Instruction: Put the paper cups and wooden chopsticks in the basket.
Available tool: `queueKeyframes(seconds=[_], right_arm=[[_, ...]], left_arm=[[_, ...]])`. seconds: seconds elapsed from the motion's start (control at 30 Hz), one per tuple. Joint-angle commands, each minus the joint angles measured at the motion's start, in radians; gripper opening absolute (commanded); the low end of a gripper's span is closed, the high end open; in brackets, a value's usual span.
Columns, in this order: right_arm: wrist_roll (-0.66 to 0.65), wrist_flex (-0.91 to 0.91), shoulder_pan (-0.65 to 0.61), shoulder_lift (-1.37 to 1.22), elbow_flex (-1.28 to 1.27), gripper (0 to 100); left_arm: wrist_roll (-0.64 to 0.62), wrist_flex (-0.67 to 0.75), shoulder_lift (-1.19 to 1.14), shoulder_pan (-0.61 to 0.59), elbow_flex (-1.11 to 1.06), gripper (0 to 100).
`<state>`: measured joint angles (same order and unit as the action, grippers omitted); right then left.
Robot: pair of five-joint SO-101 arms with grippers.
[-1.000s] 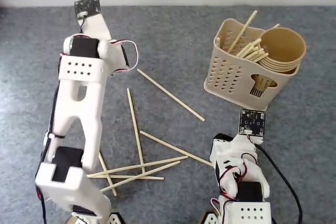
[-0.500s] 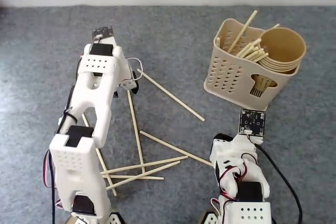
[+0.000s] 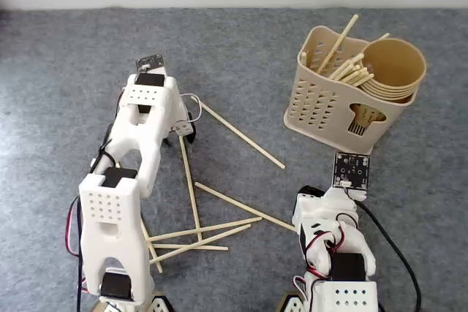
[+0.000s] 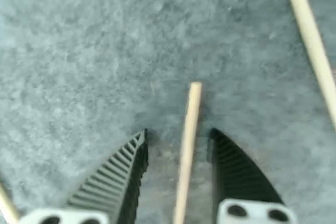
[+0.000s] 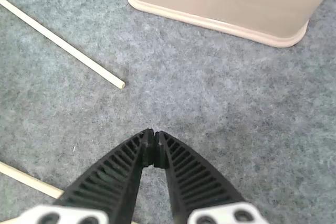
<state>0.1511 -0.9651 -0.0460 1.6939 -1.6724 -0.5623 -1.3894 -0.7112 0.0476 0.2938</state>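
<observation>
Several wooden chopsticks lie loose on the grey carpet. My left gripper [image 4: 178, 132] is open and low over the carpet, its fingers on either side of one chopstick [image 4: 188, 129] near that stick's end. In the high view this left gripper [image 3: 183, 127] sits at the far end of that chopstick [image 3: 190, 188]. A beige basket [image 3: 322, 104] at the back right holds stacked paper cups [image 3: 395, 67] and several chopsticks [image 3: 344, 63]. My right gripper [image 5: 154, 132] is shut on nothing, down near the carpet a short way in front of the basket [image 5: 220, 3].
A long chopstick [image 3: 241, 135] lies diagonally between the left gripper and the basket; its end [image 5: 63, 45] is near the right gripper. Another chopstick [image 3: 245, 206] and a crossed pile [image 3: 190, 237] lie between the arm bases. A pale wall runs behind the carpet.
The left arm has come down from a raised pose, bringing its open gripper low around the chopstick's end. The right arm has stayed still.
</observation>
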Motion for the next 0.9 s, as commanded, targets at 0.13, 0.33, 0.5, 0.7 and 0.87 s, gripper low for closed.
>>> queueKeyframes(seconds=[0.13,0.33,0.5,0.7,0.87], right_arm=[[0.0,-0.002,0.007,0.022,-0.012,0.9],[0.0,-0.002,0.007,0.022,-0.012,0.9],[0.0,-0.002,0.007,0.022,-0.012,0.9],[0.0,0.004,0.007,0.022,-0.014,0.9],[0.0,0.004,0.007,0.022,-0.014,0.9]], left_arm=[[-0.011,-0.003,-0.009,-0.006,0.03,1],[-0.011,-0.199,-0.009,-0.005,0.185,1],[-0.011,-0.37,-0.008,0.017,0.361,1],[-0.005,-0.367,0.164,0.068,0.295,1],[-0.009,-0.362,0.42,0.161,0.136,1]])
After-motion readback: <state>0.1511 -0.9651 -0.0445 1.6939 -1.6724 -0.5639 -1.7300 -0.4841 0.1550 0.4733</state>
